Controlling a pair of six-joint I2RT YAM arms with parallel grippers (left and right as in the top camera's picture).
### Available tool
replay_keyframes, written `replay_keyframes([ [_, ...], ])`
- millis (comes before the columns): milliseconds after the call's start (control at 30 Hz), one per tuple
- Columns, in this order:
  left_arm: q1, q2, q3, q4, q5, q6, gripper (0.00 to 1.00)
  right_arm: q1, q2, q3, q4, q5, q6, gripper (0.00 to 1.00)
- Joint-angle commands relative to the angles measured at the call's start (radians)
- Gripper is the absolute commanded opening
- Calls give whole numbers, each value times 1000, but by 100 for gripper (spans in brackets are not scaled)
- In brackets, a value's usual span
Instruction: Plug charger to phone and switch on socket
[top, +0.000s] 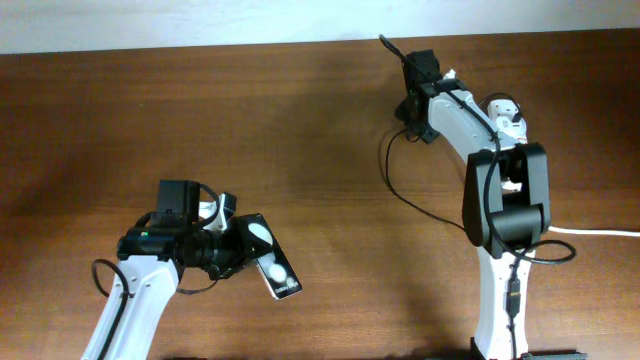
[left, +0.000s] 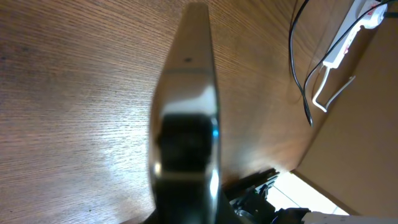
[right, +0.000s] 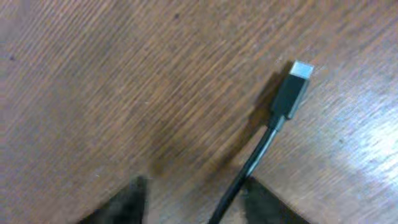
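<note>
The phone (top: 272, 258), a black slab with two white round patches, is held tilted above the table in my left gripper (top: 235, 250), which is shut on it. In the left wrist view the phone (left: 186, 124) shows edge-on and blurred. The charger cable (top: 390, 170) loops from under the right arm's elbow up to my right gripper (top: 405, 60) at the far side. In the right wrist view its connector tip (right: 292, 93) lies just over the wood. The cable runs between the parted fingers (right: 196, 186), against the right one. The white socket (left: 351, 34) is mostly hidden under the right arm (top: 505, 112).
The socket's thick white cord (top: 600, 232) runs off the right edge. The charger cable (left: 298, 62) and a white cord (left: 323, 93) lie near the table's edge in the left wrist view. The right arm's own black cable (top: 545, 252) loops by its base.
</note>
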Motion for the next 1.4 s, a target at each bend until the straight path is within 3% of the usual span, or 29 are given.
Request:
replay_keyframes([
  [0,-4,-1,5,4,18,9,0,2,35,10,2,-13,-69,15],
  [100,-4,-1,5,18,19,9,0,14,35,10,-8,-84,-241,6],
  [300,-4,-1,5,25,19,9,0,120,35,10,-177,-402,-710,4],
  [367,-4,-1,5,25,19,9,0,162,35,10,-262,-439,-799,4],
  [400,-4,-1,5,25,20,9,0,190,35,8,-307,-439,-835,9],
  [500,-4,-1,5,25,20,9,0,239,35,7,-325,-329,-843,60],
  [567,-4,-1,5,24,19,9,0,254,35,7,-302,-238,-837,77],
  [600,-4,-1,5,25,19,9,0,256,36,7,-276,-218,-836,77],
  [700,-4,-1,5,25,19,9,0,255,36,7,-222,-216,-829,77],
  [733,-4,-1,5,25,20,9,0,255,36,6,-220,-186,-756,76],
  [767,-4,-1,5,24,21,9,0,255,36,6,-226,-158,-682,69],
  [900,-4,-1,5,24,23,9,0,257,36,-17,-267,-163,-568,61],
  [1033,-4,-1,5,24,23,9,0,257,36,-23,-327,-179,-569,49],
  [1200,-4,-1,5,24,23,9,0,254,36,-23,-303,-175,-570,22],
  [1367,-4,-1,5,24,23,9,0,235,36,-22,-262,-175,-570,20],
])
